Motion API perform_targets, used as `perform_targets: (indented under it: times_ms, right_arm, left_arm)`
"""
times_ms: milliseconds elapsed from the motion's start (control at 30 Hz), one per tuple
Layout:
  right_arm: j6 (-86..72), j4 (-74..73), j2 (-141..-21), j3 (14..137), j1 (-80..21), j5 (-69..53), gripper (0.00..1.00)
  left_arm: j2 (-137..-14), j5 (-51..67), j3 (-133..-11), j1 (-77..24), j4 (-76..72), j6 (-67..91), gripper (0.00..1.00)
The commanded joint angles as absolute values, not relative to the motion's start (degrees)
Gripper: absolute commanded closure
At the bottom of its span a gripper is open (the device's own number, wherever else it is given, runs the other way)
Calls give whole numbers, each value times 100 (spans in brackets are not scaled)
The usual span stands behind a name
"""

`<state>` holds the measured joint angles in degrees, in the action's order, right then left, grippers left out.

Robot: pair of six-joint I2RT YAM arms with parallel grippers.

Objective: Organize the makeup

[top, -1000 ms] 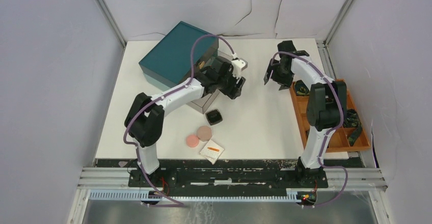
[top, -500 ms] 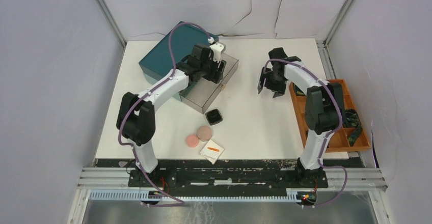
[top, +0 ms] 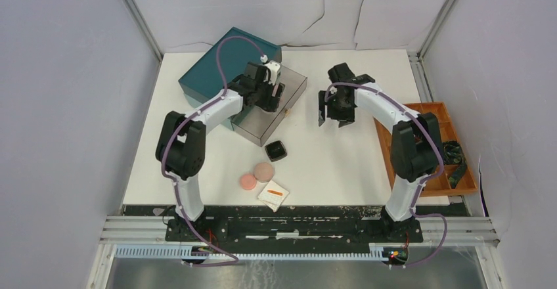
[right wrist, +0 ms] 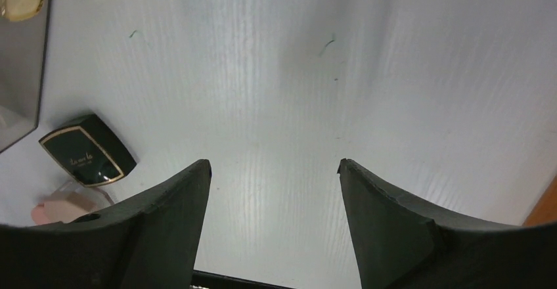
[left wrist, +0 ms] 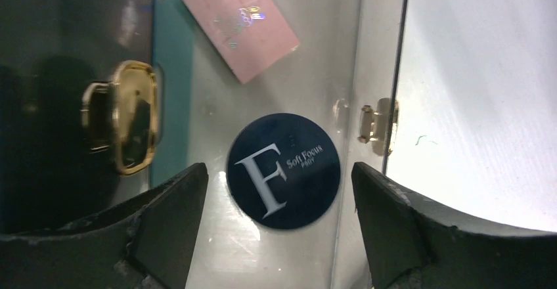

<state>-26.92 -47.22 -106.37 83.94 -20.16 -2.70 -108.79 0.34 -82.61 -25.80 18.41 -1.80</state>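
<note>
From above, left jaws now hover over the drawer [top: 256, 128] as right jaws swing toward it; left wrist: jaws wide and empty, dark-blue "F" tin [left wrist: 284, 171] just let go and dropping towards the drawer floor, pink square [left wrist: 240, 26] stowed inside the drawer; right wrist: jaws wide and empty, black square compact [right wrist: 87, 159] waiting on the bench [right wrist: 276, 105] just outside the drawer.

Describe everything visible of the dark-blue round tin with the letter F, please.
The dark-blue round tin is a flat, glossy disc, printed with a large pale F and the small words Soft Focus. It is dropping, print up, towards the grey drawer floor, between the open fingers of the left gripper, touching neither. The pink square lies apart from it.
</note>
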Motion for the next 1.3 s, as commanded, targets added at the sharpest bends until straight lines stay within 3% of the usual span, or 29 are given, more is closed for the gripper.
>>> perform_targets:
  times_ms: [0, 133, 700, 1267]
  right_arm:
    - [-2282, -4747, -10304, 8482, -2604, -378, 22]
    - [-2113, -4628, -10229, 8481, -2953, -507, 21]
    - [-1902, -4069, -10792, 8867, -4549, -286, 20]
    - [-2164, -3167, -11729, 8821, -4897, -208, 18]
  left_arm:
    - [-10903, 130, -8254, -2537, 1670, 9, 8]
    - [-10742, 85, -8129, -2534, 1668, 18, 2]
    - [-8846, -68, -7941, -2537, 2390, 256, 5]
    - [-7539, -102, -6989, -2543, 2589, 351, 6]
